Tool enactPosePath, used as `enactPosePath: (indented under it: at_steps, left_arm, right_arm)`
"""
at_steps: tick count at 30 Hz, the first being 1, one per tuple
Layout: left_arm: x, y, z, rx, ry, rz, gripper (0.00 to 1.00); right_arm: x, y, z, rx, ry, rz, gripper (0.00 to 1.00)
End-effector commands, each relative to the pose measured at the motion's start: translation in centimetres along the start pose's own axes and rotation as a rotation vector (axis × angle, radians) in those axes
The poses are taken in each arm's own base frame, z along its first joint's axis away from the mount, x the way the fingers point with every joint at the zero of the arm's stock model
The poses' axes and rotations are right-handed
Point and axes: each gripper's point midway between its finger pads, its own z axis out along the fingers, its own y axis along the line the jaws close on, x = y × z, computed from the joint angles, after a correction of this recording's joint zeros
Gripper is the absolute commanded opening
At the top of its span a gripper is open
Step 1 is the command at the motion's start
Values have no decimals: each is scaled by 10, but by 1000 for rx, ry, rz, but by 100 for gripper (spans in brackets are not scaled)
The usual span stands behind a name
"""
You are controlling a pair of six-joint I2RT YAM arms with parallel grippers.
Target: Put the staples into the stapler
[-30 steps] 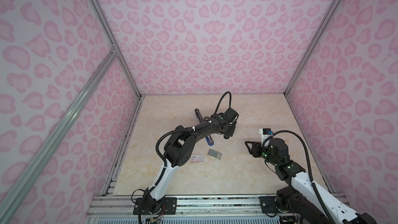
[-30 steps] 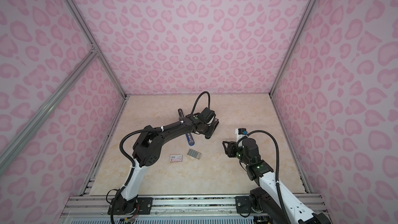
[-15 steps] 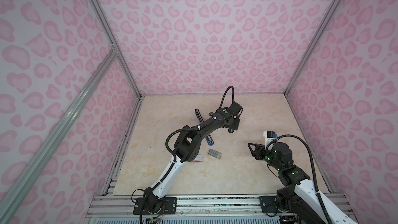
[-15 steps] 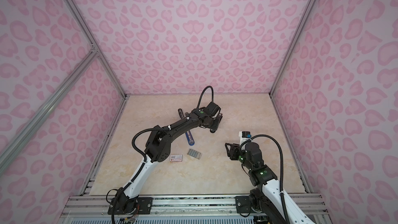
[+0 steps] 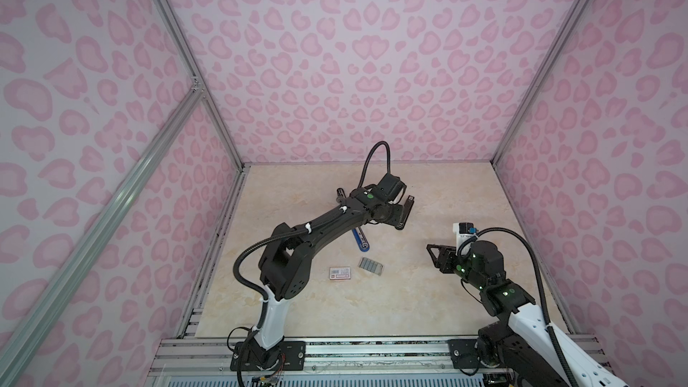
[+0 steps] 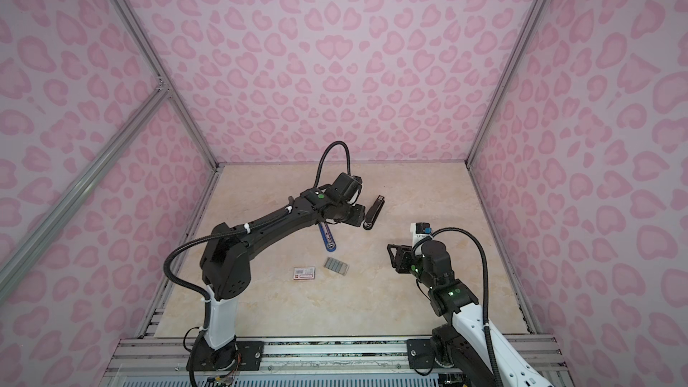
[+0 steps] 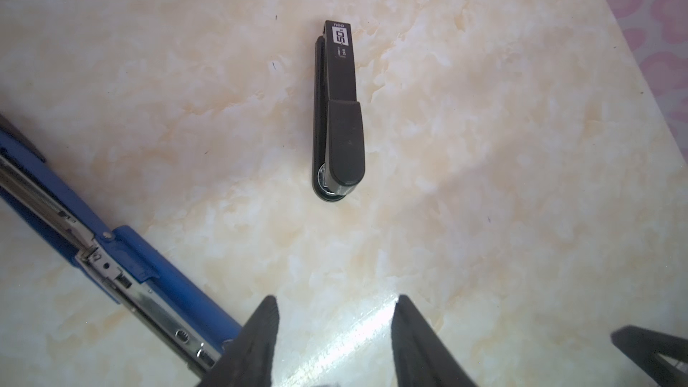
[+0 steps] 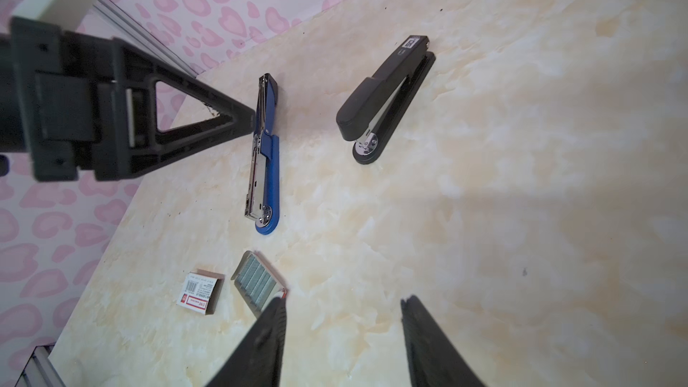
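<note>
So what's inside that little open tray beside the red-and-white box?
Rows of silvery-grey staples fill the tray; whatever lies beneath that top layer is covered.

light: bright, even | shadows: soft | glare: tabletop (image 7: 350, 344) | wrist edges: blurred

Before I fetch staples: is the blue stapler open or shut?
Open. The blue stapler lies swung out flat, its silver channel exposed; whether it is already loaded, cannot tell.

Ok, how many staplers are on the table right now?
2. The blue stapler lies opened flat mid-table, partly under the left arm; the black stapler sits closed to its right in both top views. No third shows.
</note>
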Motion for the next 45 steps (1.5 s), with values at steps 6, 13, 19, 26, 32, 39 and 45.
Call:
enactPosePath:
  at_steps: [6, 13, 19, 26, 32, 39, 45]
  left_arm:
    - [62, 20, -35, 32, 18, -55, 49]
    - [103, 28, -54, 55, 82, -67, 43]
    - [123, 27, -44, 83, 132, -89, 33]
    - [137, 17, -20, 85, 196, -104, 26]
    - [141, 10, -6, 63, 255, -81, 27]
    - [147, 8, 6, 52, 309, -75, 28]
    - [152, 8, 11, 41, 326, -79, 28]
  right_arm:
    - [10, 39, 17, -117, 88, -122, 50]
    - [18, 58, 26, -167, 108, -128, 49]
    - [28, 61, 26, -151, 145, -138, 48]
    - [31, 57, 24, -128, 162, -121, 47]
    - [32, 50, 21, -100, 152, -108, 47]
    - [41, 41, 16, -84, 158, -115, 48]
    - [53, 36, 15, -79, 200, -135, 48]
